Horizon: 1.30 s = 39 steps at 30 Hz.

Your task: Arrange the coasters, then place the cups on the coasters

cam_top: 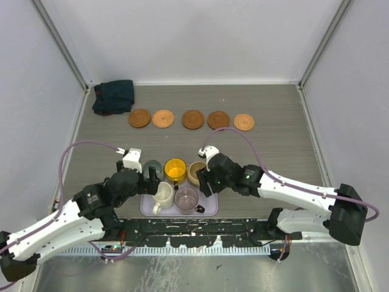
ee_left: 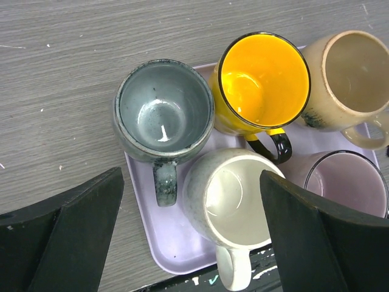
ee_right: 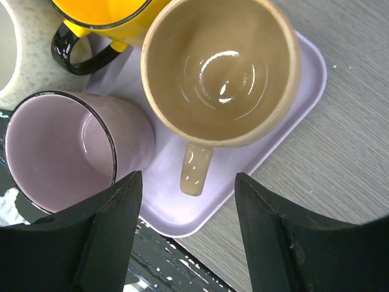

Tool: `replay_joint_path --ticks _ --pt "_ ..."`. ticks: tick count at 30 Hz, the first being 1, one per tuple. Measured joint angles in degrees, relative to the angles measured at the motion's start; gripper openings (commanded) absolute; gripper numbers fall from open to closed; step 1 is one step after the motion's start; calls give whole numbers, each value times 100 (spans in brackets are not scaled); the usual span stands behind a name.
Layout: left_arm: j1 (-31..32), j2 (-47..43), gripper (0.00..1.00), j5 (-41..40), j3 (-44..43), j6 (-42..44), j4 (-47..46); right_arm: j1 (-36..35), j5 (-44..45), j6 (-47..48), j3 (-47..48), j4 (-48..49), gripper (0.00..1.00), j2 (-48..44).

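Grey wood-grain tabletop (cam_top: 273,152), enclosed by pale walls. Five coasters (cam_top: 193,119) lie flat in one row across the far side, each apart from its neighbour and none carrying a cup. A dark teal cloth (cam_top: 113,97) lies bunched in the far left corner, near the leftmost coaster.

A lavender tray (ee_left: 158,237) sits at the near edge between the arms and holds all five cups upright. The far row runs grey-green cup (ee_left: 163,112), yellow cup (ee_left: 261,79), tan cup (ee_right: 222,67). The near row holds the cream-white cup (ee_left: 234,204) and the mauve cup (ee_right: 58,146).

Left gripper (ee_left: 191,176): jaws spread wide, grasping nothing, above the grey-green and cream-white cups. Right gripper (ee_right: 188,176): jaws likewise spread and empty, its fingers either side of the tan cup's handle. Contact cannot be determined.
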<state>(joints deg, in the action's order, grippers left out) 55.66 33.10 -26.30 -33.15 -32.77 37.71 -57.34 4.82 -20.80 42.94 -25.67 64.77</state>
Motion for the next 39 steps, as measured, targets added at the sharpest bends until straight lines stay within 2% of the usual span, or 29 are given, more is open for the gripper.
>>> replay_joint_path --ticks 11,18,24,30,39 --pt "2 -94 95 -28 94 -68 28 -173 356 -210 44 33 66 844" --pt "2 -61 95 -42 186 -66 22 -175 533 -247 284 79 61 1287" --pt "2 -22 95 -44 212 -66 -13 -175 610 -337 293 79 59 1351" --pt "2 -22 95 -46 232 -61 -68 -179 638 -391 284 107 48 1351" --pt "2 -24 95 -44 236 -63 -81 -181 671 -546 170 308 47 1351"
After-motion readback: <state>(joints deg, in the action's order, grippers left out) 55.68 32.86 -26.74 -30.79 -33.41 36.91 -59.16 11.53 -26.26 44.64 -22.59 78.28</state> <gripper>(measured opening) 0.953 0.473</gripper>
